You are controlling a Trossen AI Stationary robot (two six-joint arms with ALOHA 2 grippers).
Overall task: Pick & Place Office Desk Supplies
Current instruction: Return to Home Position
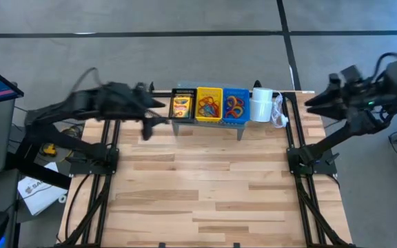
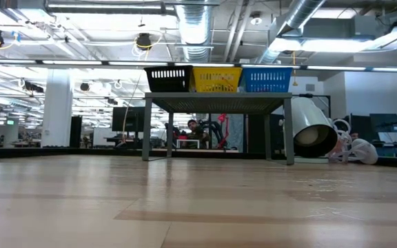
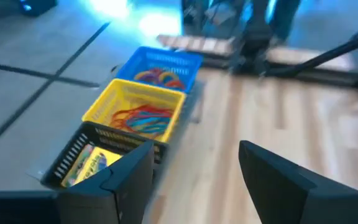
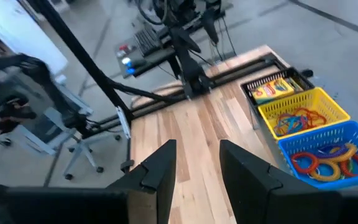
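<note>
We're seeing left pincer hovering at 10 o'clock, right pincer at 2, both spread apart; crayon box and rubber bands sitting in baskets at 12.

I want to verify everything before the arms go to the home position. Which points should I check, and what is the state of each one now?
1. Left gripper open and holding nothing: ok.
2. Right gripper open and holding nothing: ok.
3. Black basket, yellow basket and blue basket side by side on the riser: ok.
4. Crayon box in the black basket, rubber bands in the other two: ok.
5. Left gripper apart from the black basket: cannot tell; it is close beside it.
6. Right gripper apart from the white roll: ok.
</note>
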